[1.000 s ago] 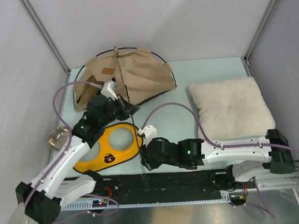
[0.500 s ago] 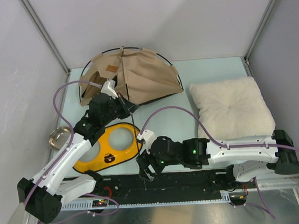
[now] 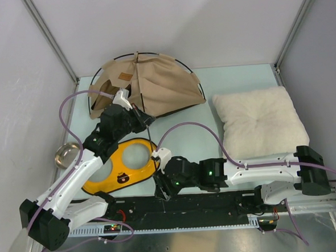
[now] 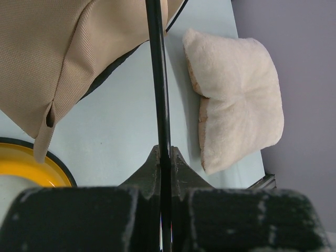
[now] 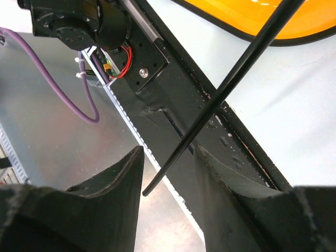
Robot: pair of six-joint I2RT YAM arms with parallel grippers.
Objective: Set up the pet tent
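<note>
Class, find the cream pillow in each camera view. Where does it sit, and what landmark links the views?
Top external: the pillow lies at the right of the picture.
Left wrist: upper right.
Right wrist: not in it.
Shared landmark: the yellow feeder, seen in all three, lower left in the left wrist view, top right in the right wrist view.

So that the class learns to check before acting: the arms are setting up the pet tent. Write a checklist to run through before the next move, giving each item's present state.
1. Left gripper shut on the pole: ok.
2. Pole's free end inside the right gripper: ok.
3. Right gripper closed on the pole: not ok, its jaws stand apart.
4. Tent standing: ok, it stands on its hoop at the back of the table.
5. Pole's far end seated in the tent: cannot tell.
6. Pillow apart from the tent: ok.
</note>
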